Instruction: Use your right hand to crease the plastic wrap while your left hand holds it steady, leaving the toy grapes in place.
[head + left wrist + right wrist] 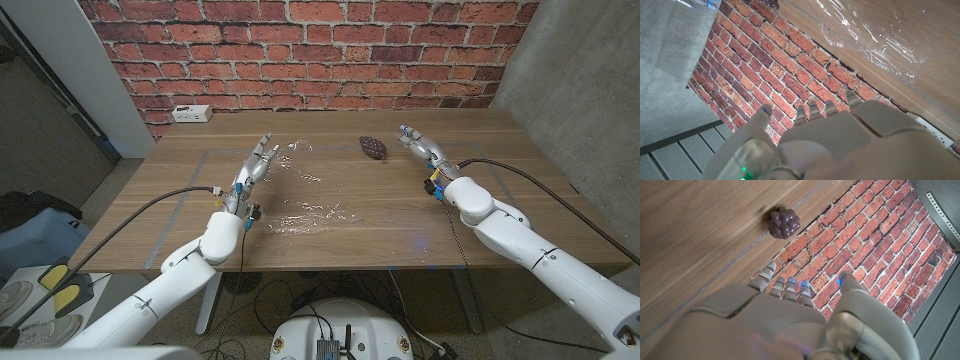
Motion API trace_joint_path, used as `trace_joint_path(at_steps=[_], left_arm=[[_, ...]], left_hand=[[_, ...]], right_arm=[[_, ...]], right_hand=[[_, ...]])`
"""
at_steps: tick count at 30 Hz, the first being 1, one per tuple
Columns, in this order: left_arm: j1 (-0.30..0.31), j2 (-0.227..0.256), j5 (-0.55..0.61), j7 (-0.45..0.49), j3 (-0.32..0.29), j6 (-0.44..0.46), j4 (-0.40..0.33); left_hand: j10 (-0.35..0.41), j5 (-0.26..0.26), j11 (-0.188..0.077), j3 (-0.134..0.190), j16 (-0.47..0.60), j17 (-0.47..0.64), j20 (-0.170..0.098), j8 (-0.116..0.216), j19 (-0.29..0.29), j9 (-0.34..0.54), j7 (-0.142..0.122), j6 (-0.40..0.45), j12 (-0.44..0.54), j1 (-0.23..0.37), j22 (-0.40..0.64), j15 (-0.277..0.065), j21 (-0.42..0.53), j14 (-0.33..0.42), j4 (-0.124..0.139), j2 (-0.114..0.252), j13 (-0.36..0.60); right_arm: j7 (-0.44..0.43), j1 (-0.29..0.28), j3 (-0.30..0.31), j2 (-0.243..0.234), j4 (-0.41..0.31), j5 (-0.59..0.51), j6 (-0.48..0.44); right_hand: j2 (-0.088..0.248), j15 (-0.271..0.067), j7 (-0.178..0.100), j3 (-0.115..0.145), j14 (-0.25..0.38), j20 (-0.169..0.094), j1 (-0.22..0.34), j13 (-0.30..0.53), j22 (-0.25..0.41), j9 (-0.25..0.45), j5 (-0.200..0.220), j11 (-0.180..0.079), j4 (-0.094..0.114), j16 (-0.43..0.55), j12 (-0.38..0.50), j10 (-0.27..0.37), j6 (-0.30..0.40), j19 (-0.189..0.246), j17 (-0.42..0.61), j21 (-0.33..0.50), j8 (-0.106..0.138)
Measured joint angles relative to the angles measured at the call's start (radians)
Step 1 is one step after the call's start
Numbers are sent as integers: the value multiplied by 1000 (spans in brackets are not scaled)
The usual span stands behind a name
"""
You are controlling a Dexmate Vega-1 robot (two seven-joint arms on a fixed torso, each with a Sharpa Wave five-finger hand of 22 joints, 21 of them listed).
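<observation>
left hand [256,168], fingers apart and empty, reaches over the plastic wrap [300,195] at mid-table; right hand [424,150], also empty, hovers beside the toy grapes [373,149]. best: pin wrap first, crease clear of the grapes

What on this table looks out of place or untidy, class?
The plastic wrap lies crumpled and wrinkled across the table's middle rather than smooth. The toy grapes sit apart from it, toward the far edge. Both hands, left hand and right hand, are open, holding nothing.
</observation>
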Motion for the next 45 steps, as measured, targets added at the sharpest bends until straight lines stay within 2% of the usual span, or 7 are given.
trace_joint_path(at_steps=[5, 13, 23, 38, 41, 45], left_arm=[[23, 10, 31, 14, -7, 14, -25], [70, 33, 91, 40, -25, 37, -75], [132, 53, 166, 76, -48, 73, -132], [215, 82, 274, 125, -81, 127, -195], [228, 85, 288, 132, -86, 133, -202], [245, 88, 309, 143, -93, 145, -211]], left_hand=[[9, 0, -6, 3, 0, 0, 0, 0, 0, 0, -2, 13, 0, 4, 0, -2, -5, 9, -3, 4, 0], [23, 0, -2, 2, 0, 0, 0, 0, 0, 0, -11, 29, 0, 8, 0, 0, -9, 25, -11, 0, 0], [45, -4, -12, 6, 0, 0, 0, 0, 0, 0, -19, 59, 0, 14, 0, -5, -12, 30, -23, -7, 0], [59, -4, -24, 15, 0, 0, 0, 7, 0, 0, -18, 114, 0, 45, 0, -14, -12, 50, -56, -11, 0], [79, -7, -28, 19, 0, 0, -1, 11, 0, 0, -14, 138, 0, 55, -3, -16, -12, 59, -74, -10, 0], [114, -7, -32, 23, 0, 0, -2, 15, 16, 0, -13, 170, 4, 75, -3, -13, -12, 74, -95, -12, -1]], right_arm=[[-5, -5, -6, -12, -28, -25, -19], [-19, -19, -16, -31, -83, -84, -59], [-33, -42, -27, -56, -155, -152, -119], [-44, -77, -41, -87, -239, -231, -195], [-47, -87, -42, -93, -257, -242, -207], [-54, -100, -43, -100, -279, -264, -231]], right_hand=[[-5, 4, -2, 2, 4, -3, 5, 0, 0, 0, 0, 1, -2, 0, 0, 2, 5, 3, 0, 0, 4], [-4, -6, -2, 10, 13, -1, 15, 0, 0, 0, -4, -1, -10, 6, 0, 18, 19, 12, 0, 0, 4], [1, -14, -4, 18, 21, -7, 20, 0, 0, 0, -4, -4, -18, 8, 8, 32, 32, 18, 0, 0, 8], [3, -14, -5, 27, 32, -4, 37, 0, 0, 0, -4, -9, -26, 8, 8, 52, 52, 22, 5, 0, 12], [3, -20, -9, 27, 38, -5, 37, 0, 0, 0, -4, -9, -27, 8, 14, 63, 62, 30, 5, 0, 12], [11, -31, -7, 33, 49, -20, 45, 0, 0, 4, -4, -15, -32, 14, 14, 68, 72, 45, 5, 5, 12]])
